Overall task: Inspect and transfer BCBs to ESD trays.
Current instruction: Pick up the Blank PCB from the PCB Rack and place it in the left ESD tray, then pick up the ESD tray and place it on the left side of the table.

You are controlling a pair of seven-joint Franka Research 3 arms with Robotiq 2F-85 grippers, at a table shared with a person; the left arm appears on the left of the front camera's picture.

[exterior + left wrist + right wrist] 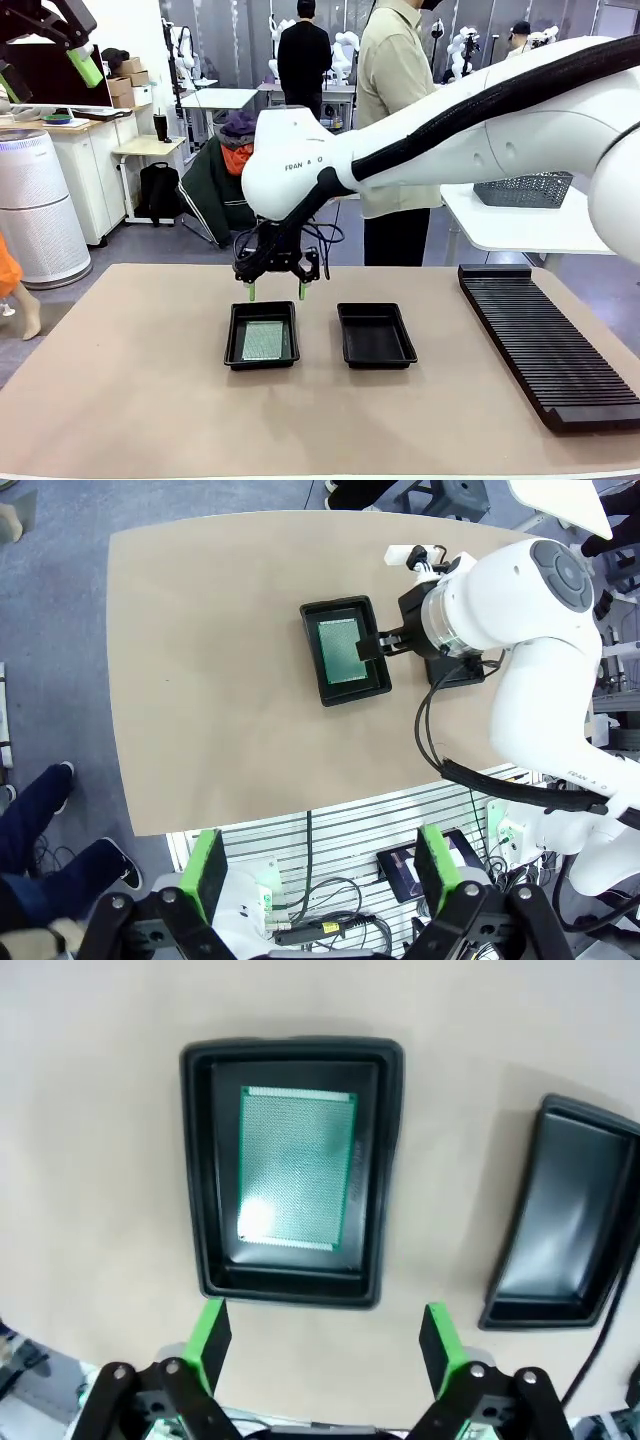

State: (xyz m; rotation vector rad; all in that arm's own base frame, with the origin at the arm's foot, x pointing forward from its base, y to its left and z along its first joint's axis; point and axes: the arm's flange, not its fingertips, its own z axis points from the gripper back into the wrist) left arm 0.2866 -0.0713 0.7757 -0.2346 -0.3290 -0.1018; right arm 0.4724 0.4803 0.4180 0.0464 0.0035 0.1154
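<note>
Tan table (120, 400): left tray (233, 340), right tray (375, 340), long rack (550, 340), seemingly slotted.

A BCB (266, 340) lies in the left ESD tray (232, 335). The other tray (376, 338) sits beside it, the rack (545, 340) farther right

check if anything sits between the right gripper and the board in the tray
Nothing visible does. The right gripper hangs open above the tray, and the board lies flat and uncovered on its floor, with clear space between fingers and board.
</note>
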